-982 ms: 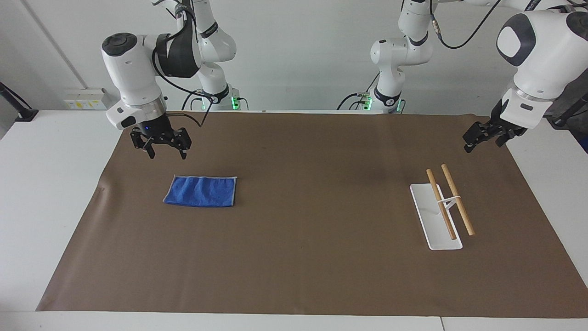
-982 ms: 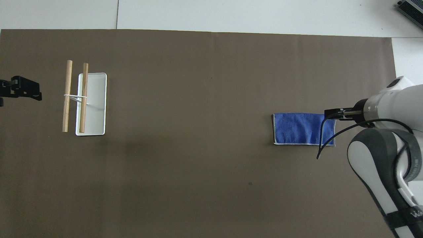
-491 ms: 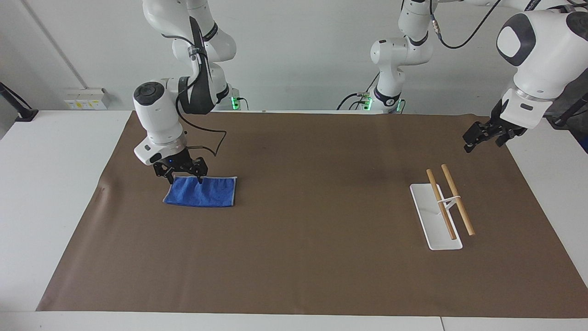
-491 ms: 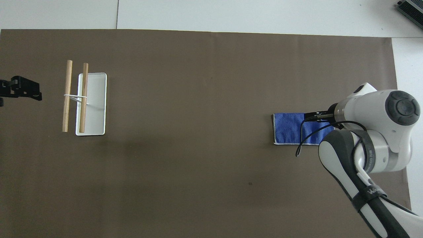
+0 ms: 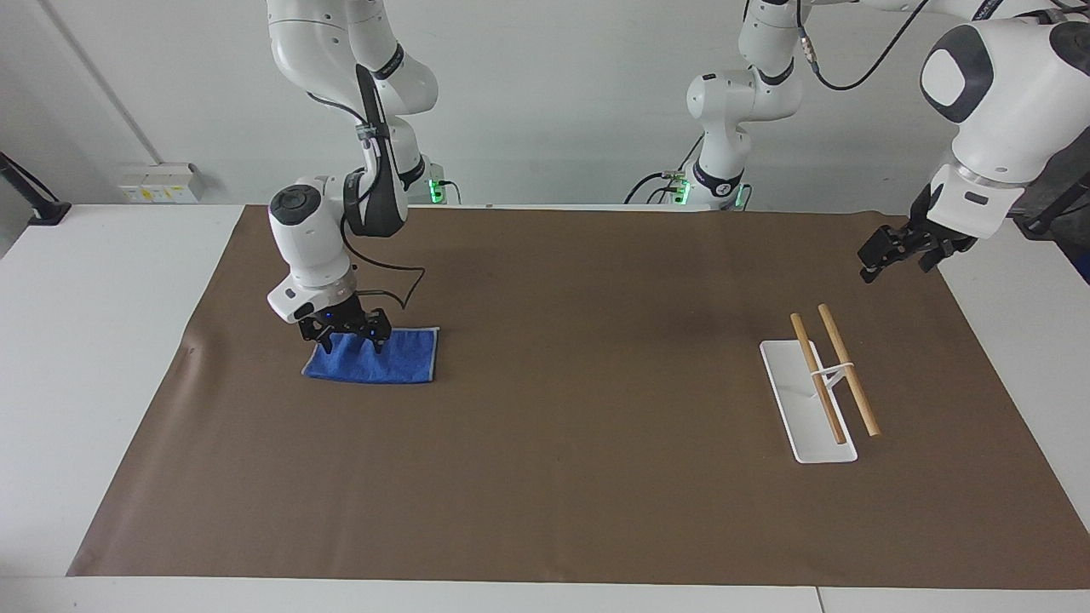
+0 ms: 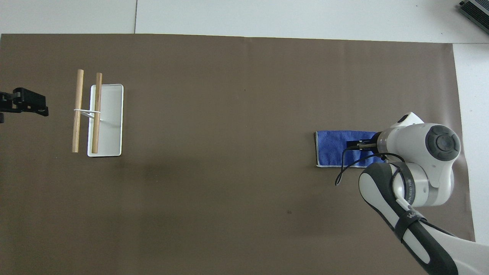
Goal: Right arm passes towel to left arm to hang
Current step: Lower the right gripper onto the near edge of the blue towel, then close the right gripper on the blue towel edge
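Right gripper (image 5: 347,337), fingers spread, is pressing onto the blue towel (image 5: 383,359) at frame left. Pinching too little cloth could be letting it slip. Left gripper (image 5: 894,253), open, is waiting upper right.

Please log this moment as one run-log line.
phase: reach | right end effector: open, down at towel end | towel: flat on mat | left end effector: open, waiting above mat beside rack

From overhead, the right arm (image 6: 416,152) covers the towel's (image 6: 332,147) end and nearly all of its own gripper (image 5: 347,339), while the picture's edge cuts the left gripper (image 6: 26,105).
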### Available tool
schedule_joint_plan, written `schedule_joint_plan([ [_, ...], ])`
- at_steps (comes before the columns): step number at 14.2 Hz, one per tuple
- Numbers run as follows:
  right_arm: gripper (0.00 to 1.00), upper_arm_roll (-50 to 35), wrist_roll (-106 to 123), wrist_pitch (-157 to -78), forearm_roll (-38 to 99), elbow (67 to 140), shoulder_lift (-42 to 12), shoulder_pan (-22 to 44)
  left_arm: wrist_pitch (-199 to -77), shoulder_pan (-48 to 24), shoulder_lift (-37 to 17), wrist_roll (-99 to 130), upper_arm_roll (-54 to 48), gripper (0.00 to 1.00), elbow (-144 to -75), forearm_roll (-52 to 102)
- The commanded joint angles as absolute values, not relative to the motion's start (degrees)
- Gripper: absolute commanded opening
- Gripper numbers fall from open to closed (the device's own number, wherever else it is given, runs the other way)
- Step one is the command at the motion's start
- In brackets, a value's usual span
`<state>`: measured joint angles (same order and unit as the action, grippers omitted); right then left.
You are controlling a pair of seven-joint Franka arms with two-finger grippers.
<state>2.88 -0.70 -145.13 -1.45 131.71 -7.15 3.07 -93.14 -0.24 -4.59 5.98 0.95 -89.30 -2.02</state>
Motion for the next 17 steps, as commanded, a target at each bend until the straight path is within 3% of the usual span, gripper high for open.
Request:
schedule_joint_plan([
  [1,1.0,2.46,1.67,-147.04,-0.79,133.07,-7.47,1.5,-93.96,-0.09,-2.55,6.42,1.05,1.0,-91.76,-1.05],
  [7,1.0,2.46,1.76,-149.41,-0.44,134.65,-8.26,1.41,-93.96,0.0,-2.55,6.42,1.05,1.0,-91.76,-1.05],
  [8,0.93,2.46,1.76,-149.5,-0.35,134.74,-8.26,1.41,-93.96,-0.09,-2.55,6.42,1.05,1.0,-91.76,-1.05],
  [10,0.34,2.46,1.67,-149.5,0.52,134.74,-8.26,1.49,-93.96,-0.09,-2.55,6.42,1.05,1.0,-91.76,-1.05],
  [11,0.09,2.46,1.67,-149.41,2.7,134.74,-8.17,1.49,-93.96,0.0,-2.55,6.42,1.05,1.0,-91.76,-1.05],
  [12,0.0,2.46,1.58,-149.15,3.94,134.74,-8.26,1.67,-93.96,-0.09,-2.55,6.42,1.05,1.0,-91.76,-1.05],
  [17,0.0,2.37,1.76,-145.92,3.96,131.94,-6.95,2.11,-93.96,0.0,-2.55,6.42,1.05,1.0,-91.76,-1.05],
])
